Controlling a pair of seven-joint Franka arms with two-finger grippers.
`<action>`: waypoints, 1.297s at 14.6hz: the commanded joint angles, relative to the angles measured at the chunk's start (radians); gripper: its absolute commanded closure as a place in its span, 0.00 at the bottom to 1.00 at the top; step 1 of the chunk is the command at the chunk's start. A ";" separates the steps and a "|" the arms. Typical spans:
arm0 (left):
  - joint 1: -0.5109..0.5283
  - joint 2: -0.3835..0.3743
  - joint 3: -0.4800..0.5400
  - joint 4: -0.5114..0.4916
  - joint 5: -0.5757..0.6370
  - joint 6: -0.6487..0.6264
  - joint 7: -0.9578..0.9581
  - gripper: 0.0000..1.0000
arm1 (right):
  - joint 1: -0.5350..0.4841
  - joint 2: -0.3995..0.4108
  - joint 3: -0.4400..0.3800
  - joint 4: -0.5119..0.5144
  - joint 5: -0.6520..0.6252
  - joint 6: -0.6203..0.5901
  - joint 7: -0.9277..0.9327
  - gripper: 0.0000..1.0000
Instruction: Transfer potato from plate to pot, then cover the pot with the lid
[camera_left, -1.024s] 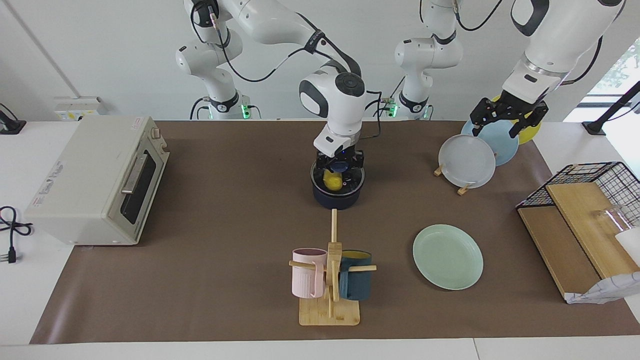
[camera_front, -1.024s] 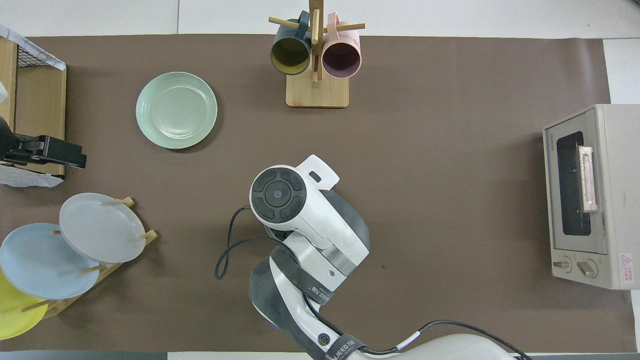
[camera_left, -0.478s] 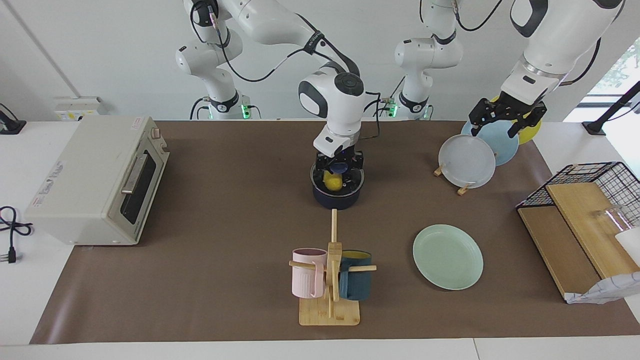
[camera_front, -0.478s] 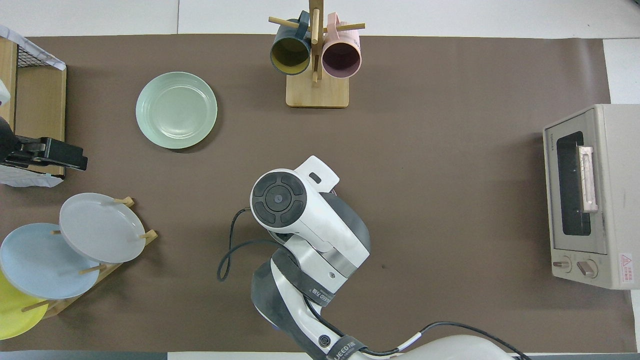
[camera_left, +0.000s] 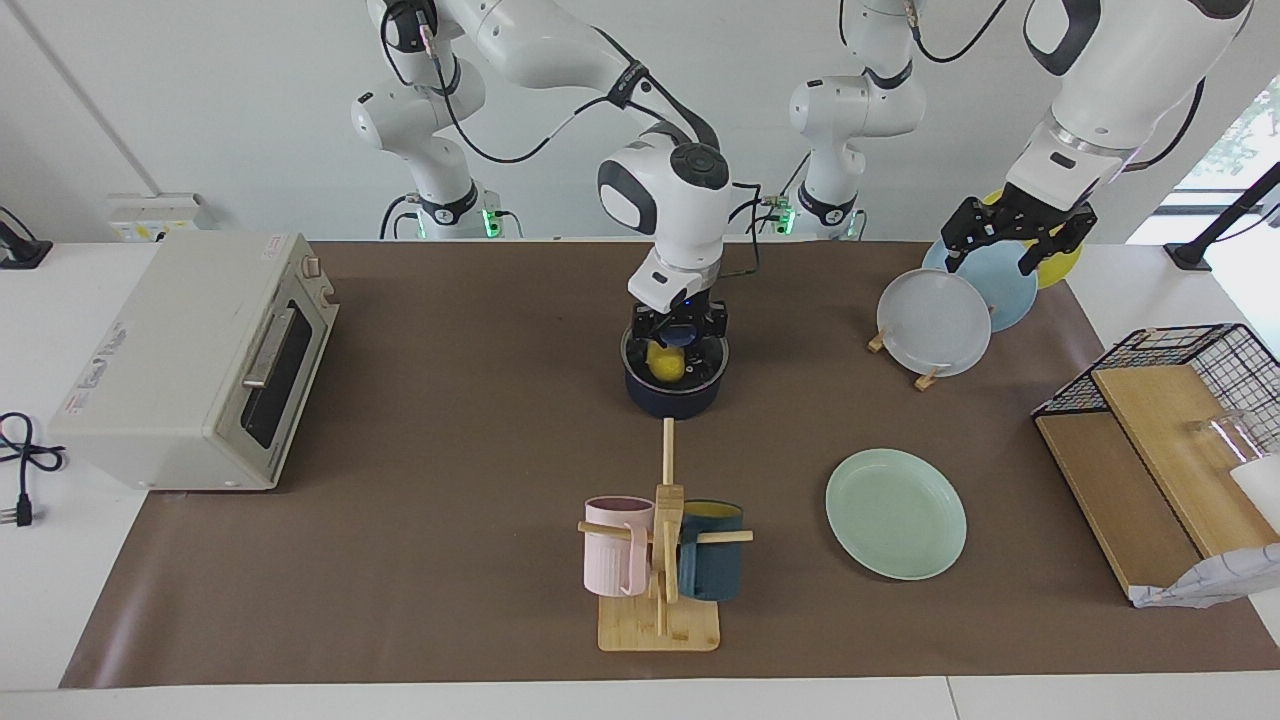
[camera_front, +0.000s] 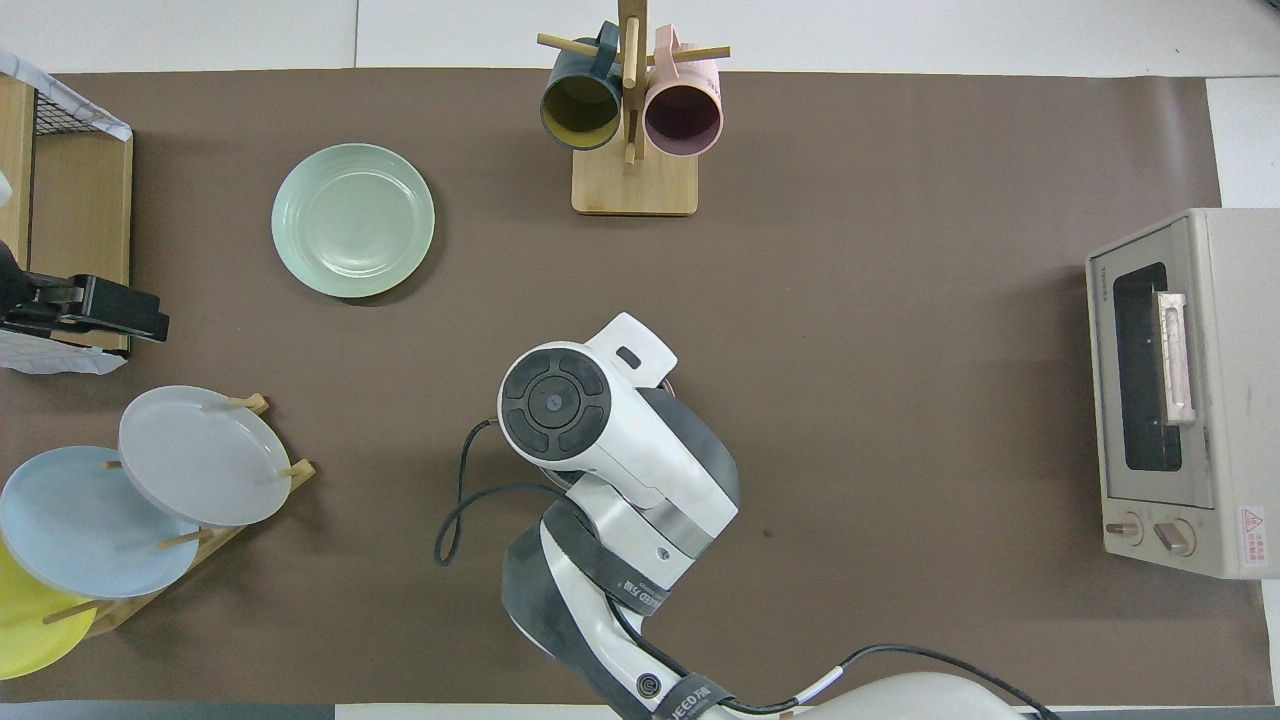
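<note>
The dark navy pot (camera_left: 674, 395) stands mid-table. The yellow potato (camera_left: 665, 363) lies inside it and shows through the clear glass lid (camera_left: 704, 366), which sits on the pot's rim. My right gripper (camera_left: 679, 334) is down on the lid with its fingers around the blue knob (camera_left: 684, 333). In the overhead view my right arm's wrist (camera_front: 556, 404) hides the pot, the lid and the potato. The mint-green plate (camera_left: 896, 512) lies bare, farther from the robots and toward the left arm's end; it also shows in the overhead view (camera_front: 352, 220). My left gripper (camera_left: 1010, 238) hangs open and empty over the plate rack.
A rack with a white-grey plate (camera_left: 933, 322), a light-blue plate and a yellow plate stands at the left arm's end. A wooden mug tree (camera_left: 660, 560) with a pink and a teal mug is farther out than the pot. A toaster oven (camera_left: 195, 355) and a wire basket (camera_left: 1190, 400) stand at the table's ends.
The right gripper stays on the lid's knob over the pot, with only a slight wrist shift. The left gripper has swayed a little above the plate rack.
</note>
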 joint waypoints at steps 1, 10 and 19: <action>0.018 -0.013 -0.013 -0.015 0.026 -0.006 -0.011 0.00 | -0.012 -0.019 0.005 -0.048 -0.022 0.037 0.006 0.32; 0.040 -0.013 -0.036 -0.013 0.026 -0.005 -0.011 0.00 | -0.020 -0.021 -0.001 -0.002 -0.022 0.015 -0.002 0.00; 0.040 -0.013 -0.034 -0.013 0.026 -0.002 -0.011 0.00 | -0.116 -0.150 -0.006 0.119 -0.003 -0.238 -0.062 0.00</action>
